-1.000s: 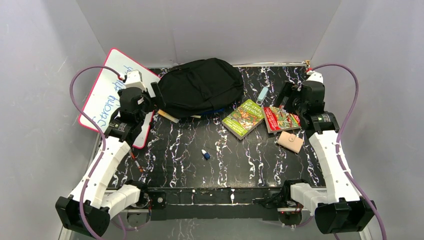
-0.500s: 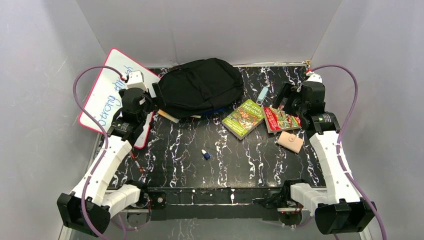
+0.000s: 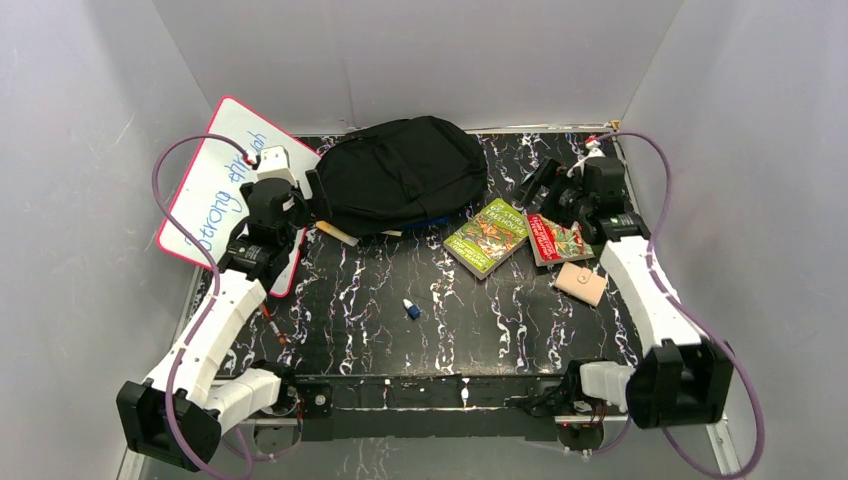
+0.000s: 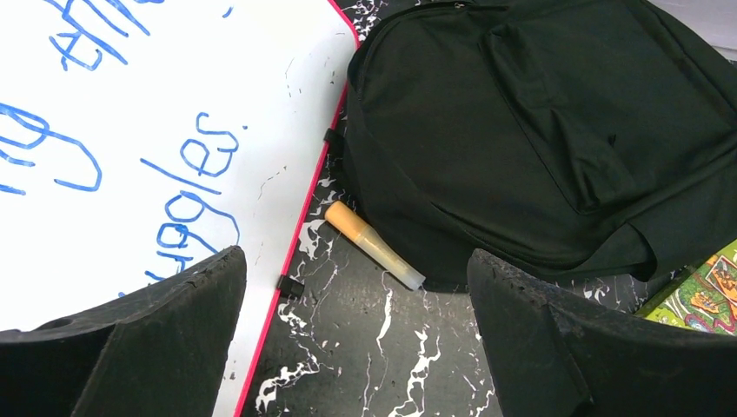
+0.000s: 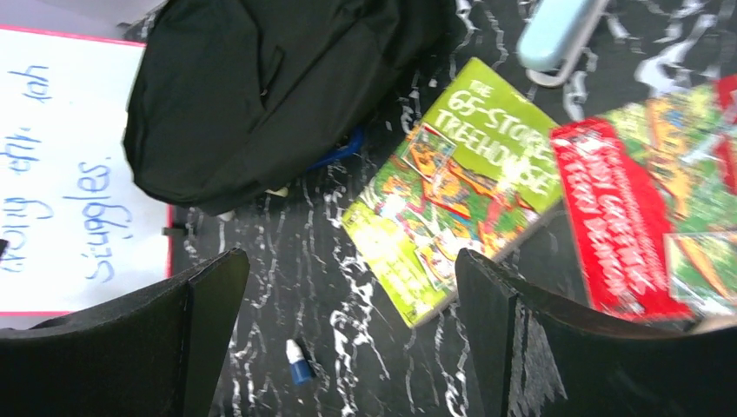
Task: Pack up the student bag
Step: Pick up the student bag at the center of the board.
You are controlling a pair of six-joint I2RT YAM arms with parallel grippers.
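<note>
Packing target: backpack [image 3: 405,170], far edge of counter [image 3: 450,330], long axis left-right
Left end effector [image 4: 356,265]: spread wide, empty, right beside backpack's left end, so nearer
Right end effector [image 5: 348,261]: spread wide, empty, over by the books [image 5: 461,187]

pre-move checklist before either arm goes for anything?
1. left gripper open, nothing between the fingers: ok
2. right gripper open, nothing between the fingers: ok
3. student bag has an opening ready for packing: cannot tell, no open zip shows in any view
4. green book and red book flat on the table, clear of the bag: ok
5. orange marker free of the bag: cannot tell, one end meets its edge
</note>
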